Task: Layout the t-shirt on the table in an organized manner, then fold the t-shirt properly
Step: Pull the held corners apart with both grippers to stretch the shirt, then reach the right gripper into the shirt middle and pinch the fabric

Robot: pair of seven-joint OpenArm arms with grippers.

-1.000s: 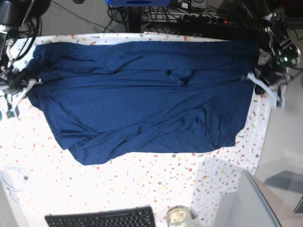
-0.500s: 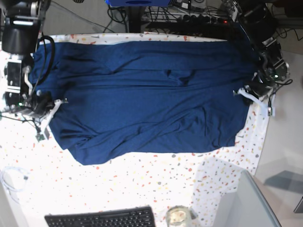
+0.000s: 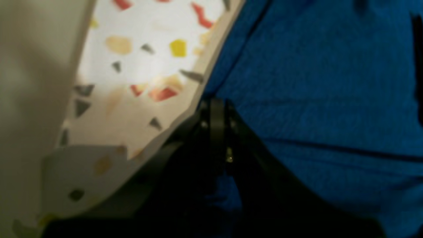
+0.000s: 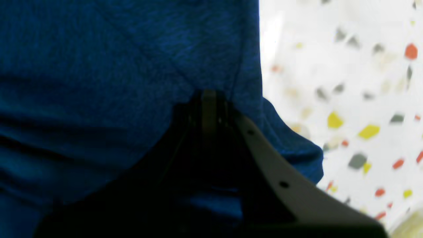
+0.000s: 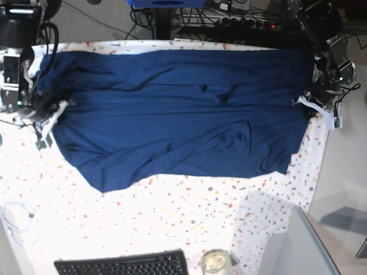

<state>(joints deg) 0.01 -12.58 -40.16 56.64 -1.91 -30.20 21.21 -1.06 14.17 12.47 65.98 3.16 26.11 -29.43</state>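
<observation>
The dark navy t-shirt [image 5: 178,114] lies spread wide and wrinkled across the far half of the speckled table [image 5: 172,223]. My right gripper [image 5: 54,112] is at the shirt's left edge in the base view, and my left gripper [image 5: 309,104] is at its right edge. In the left wrist view the left gripper [image 3: 216,105] is shut on the t-shirt [image 3: 314,99] at its hem, beside the table [image 3: 142,49]. Seen from the right wrist, the right gripper [image 4: 208,96] is shut on the t-shirt [image 4: 99,66] near its edge, with the table [image 4: 347,99] to the right.
A black keyboard [image 5: 123,264] and a glass jar [image 5: 217,262] sit at the near table edge. A white cable [image 5: 16,217] lies at the near left. A grey translucent panel [image 5: 298,246] stands at the near right. Cables and gear [image 5: 229,20] crowd behind the table.
Both grippers swung inward with the shirt's edges, then back outward part of the way. The shirt's left edge now lies further right than a second ago, and the cloth is more stretched.
</observation>
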